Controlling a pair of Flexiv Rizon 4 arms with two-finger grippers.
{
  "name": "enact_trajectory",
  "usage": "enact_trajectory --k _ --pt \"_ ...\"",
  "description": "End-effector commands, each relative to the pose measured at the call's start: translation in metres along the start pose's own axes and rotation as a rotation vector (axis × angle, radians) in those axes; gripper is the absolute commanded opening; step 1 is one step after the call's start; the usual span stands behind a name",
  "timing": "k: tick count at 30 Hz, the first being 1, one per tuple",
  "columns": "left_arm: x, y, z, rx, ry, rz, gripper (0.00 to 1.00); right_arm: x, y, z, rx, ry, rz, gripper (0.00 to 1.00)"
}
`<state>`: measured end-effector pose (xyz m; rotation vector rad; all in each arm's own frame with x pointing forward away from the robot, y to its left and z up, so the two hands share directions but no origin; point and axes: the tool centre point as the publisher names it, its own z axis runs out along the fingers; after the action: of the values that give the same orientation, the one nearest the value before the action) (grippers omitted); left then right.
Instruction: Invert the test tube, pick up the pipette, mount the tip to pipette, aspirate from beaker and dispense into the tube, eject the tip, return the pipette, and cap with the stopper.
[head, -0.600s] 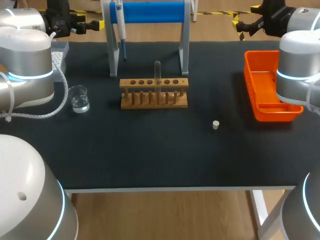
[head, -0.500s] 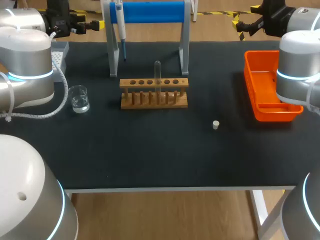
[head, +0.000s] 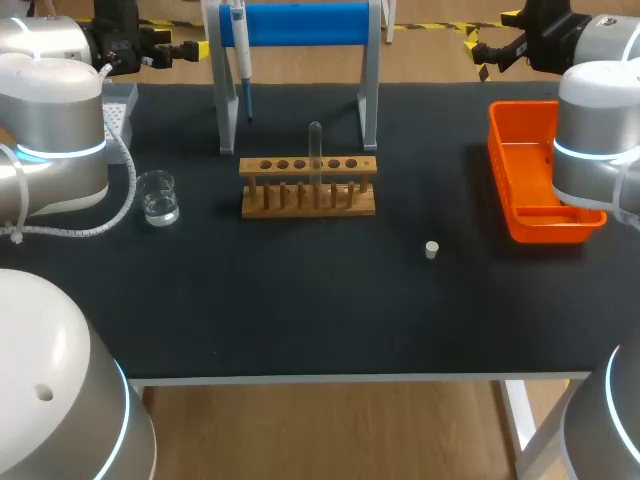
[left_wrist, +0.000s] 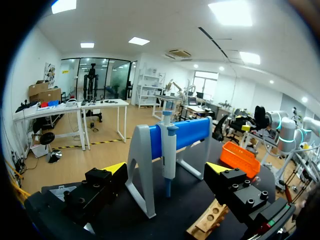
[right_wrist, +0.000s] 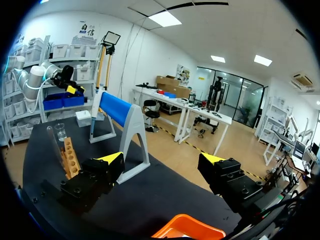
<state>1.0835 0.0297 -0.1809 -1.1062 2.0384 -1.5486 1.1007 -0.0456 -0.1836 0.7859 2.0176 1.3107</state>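
Locate test tube (head: 315, 150) at middle of tabletop (head: 300, 310), upright in wooden rack (head: 308, 187), long axis vertical. Find left pincer (head: 165, 50) at far edge, released, tube toward 4 o'clock in head view; right pincer (head: 490, 45) likewise released, tube toward 8 o'clock. Judge left marginally nearer. Note arms posed at far corners, pincers aimed inward.

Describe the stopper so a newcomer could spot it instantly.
From the wooden rack in the middle of the black table, look right toward the orange bin. The stopper sits alone on the bare surface between them, a little nearer the front edge. It is a small whitish plug, far smaller than anything else on the table.
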Motion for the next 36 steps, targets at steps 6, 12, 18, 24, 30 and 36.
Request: enact_trajectory --k 6,12,18,24,30,36 --pt "0.000 0.001 0.000 0.002 -0.001 0.000 1.00 0.035 -0.009 -0.064 -0.070 0.098 -0.009 1.00" --pt "0.000 0.001 0.000 0.002 -0.001 0.000 1.00 0.074 -0.031 -0.103 -0.103 0.162 -0.004 1.00" --pt "0.000 0.001 0.000 0.002 -0.001 0.000 1.00 0.114 -0.052 -0.121 -0.139 0.225 0.026 1.00" --pt "0.000 0.001 0.000 0.002 -0.001 0.000 1.00 0.158 -0.077 -0.132 -0.170 0.310 0.040 1.00" --pt "0.000 0.001 0.000 0.002 -0.001 0.000 1.00 0.197 -0.093 -0.139 -0.210 0.405 0.039 1.00" --pt "0.000 0.001 0.000 0.002 -0.001 0.000 1.00 0.227 -0.098 -0.136 -0.225 0.449 0.025 1.00"
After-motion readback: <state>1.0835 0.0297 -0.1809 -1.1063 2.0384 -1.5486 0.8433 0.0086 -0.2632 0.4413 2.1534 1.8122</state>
